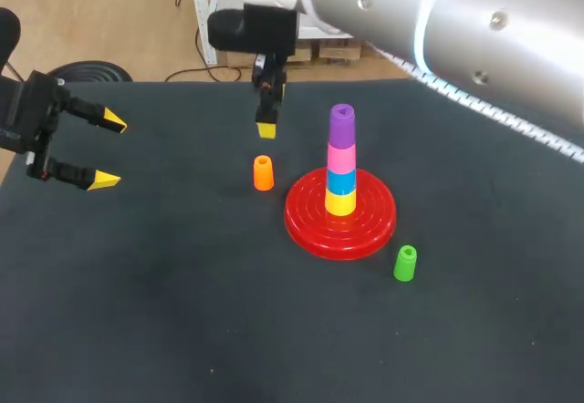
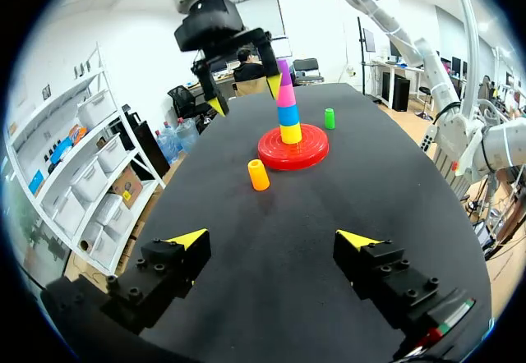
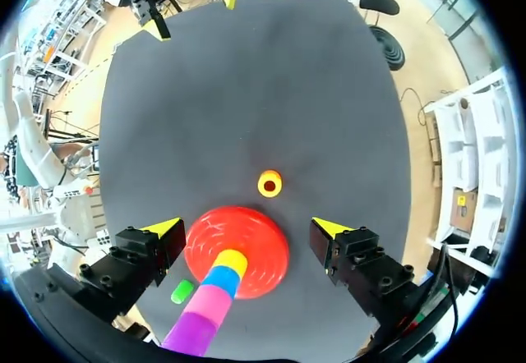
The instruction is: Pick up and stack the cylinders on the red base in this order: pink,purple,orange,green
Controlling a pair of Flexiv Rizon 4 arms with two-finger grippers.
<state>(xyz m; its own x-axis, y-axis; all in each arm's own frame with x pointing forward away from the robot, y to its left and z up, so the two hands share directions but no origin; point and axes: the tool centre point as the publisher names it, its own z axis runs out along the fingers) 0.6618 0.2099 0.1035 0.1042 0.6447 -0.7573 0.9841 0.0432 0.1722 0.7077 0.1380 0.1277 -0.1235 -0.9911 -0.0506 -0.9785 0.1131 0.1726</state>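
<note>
Red base (image 1: 365, 230) sits on the black table (image 1: 182, 330), a bit right of centre in head view. Stack on it, bottom up: yellow cyl (image 1: 340, 201), blue cyl (image 1: 341, 180), pink cyl (image 1: 341, 158), purple cyl (image 1: 341, 123) on top. The stack is upright and the purple cyl's hollow top shows. Orange cyl (image 1: 263, 172) stands upright on the table just beside the base's left rim, not touching it. Green cyl (image 1: 404, 263) stands upright on the table near the base's right rim on the robot's side, also apart from it. R gripper (image 2: 245, 94) hangs above the table, behind the orange cyl and left of the stack in head view. Its fingers are spread wide w/ nothing btwn them, touching nothing. In R wrist view the base and stack lie under and btwn its tips, the orange cyl is ahead of it, and the green cyl lies beside the base. L gripper (image 1: 108, 151) is at the table's left edge, well apart from all cyls, fingers released wide and empty. In L wrist view the orange cyl is ahead of it, then the base w/ stack, then the green cyl beyond, beside the base. R gripper shows there above the table, near the stack's top.
</note>
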